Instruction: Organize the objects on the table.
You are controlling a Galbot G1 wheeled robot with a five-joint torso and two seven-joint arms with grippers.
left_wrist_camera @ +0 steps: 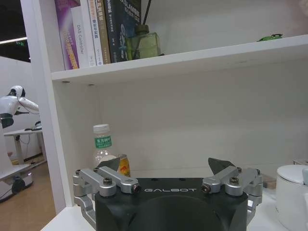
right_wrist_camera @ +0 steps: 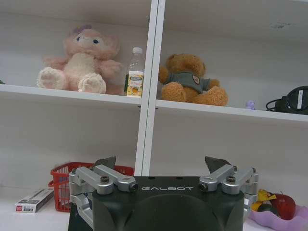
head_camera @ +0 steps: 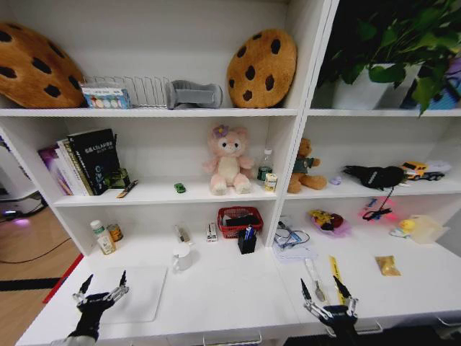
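White bench (head_camera: 216,303) is carrying scattered items: a black pen cup (head_camera: 247,241) at twelve o'clock from centre, a red basket (head_camera: 239,221) just behind it, a white mug (head_camera: 182,257) at ten o'clock, two small bottles (head_camera: 106,238) at nine o'clock, a spoon (head_camera: 315,277) and yellow strip (head_camera: 336,269) at four o'clock. The tiny green car (head_camera: 179,187) is sitting on the shelf above. I am judging the tidying barely begun; nothing is looking gathered. My left tool (head_camera: 103,290) is hovering at seven o'clock over a pale mat (head_camera: 133,292), fingers spread wide, holding nothing. My right tool (head_camera: 325,290) is hovering at five o'clock, equally spread, touching nothing.
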